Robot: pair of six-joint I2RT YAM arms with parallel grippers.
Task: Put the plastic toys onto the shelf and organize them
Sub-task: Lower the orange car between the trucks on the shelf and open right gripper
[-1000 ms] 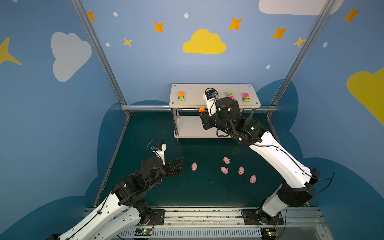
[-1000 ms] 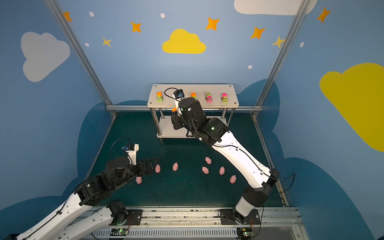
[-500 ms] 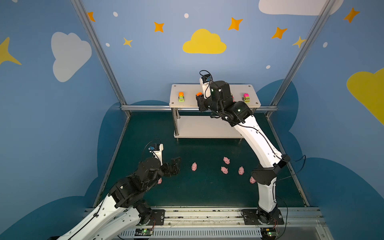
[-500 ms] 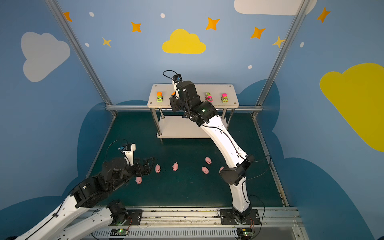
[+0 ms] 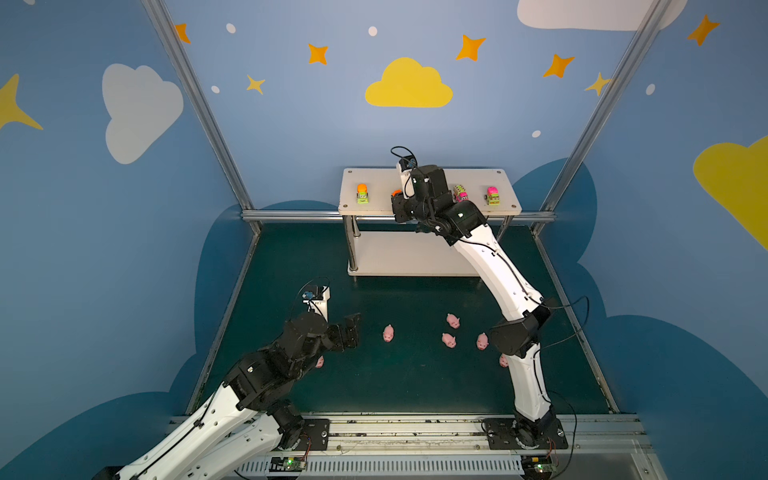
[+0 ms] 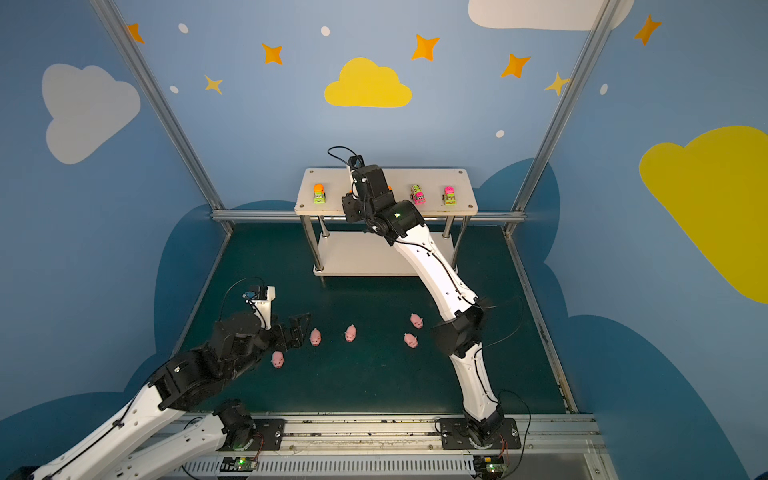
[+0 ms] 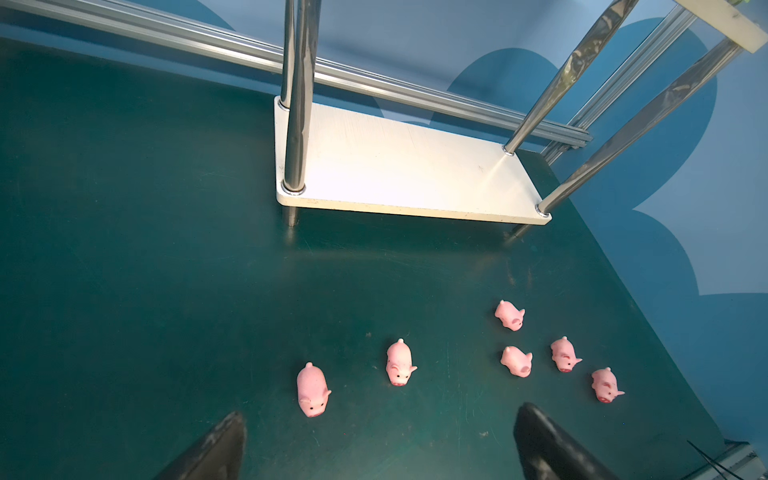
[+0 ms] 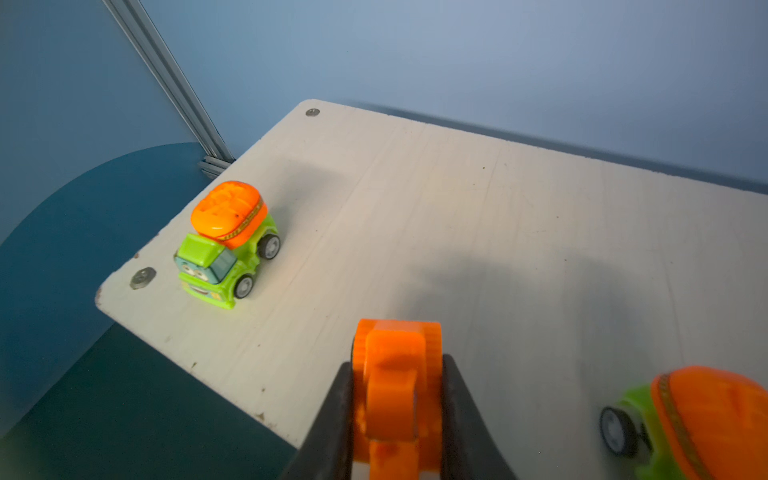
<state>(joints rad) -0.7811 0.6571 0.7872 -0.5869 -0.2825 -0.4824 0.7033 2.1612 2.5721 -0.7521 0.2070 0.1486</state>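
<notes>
Right gripper (image 8: 397,374) clamps an orange toy vehicle (image 8: 395,345) over the shelf (image 8: 498,208) top board; left gripper (image 7: 380,413) stands fully spread near the pink pigs (image 7: 313,390).

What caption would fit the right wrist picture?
Right hand clamps an orange toy vehicle over the white shelf, near a green-and-orange toy truck.

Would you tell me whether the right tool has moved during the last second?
Yes. The right tool, shut on the orange toy, has come down from high in front of the shelf to just above its top board.
</notes>
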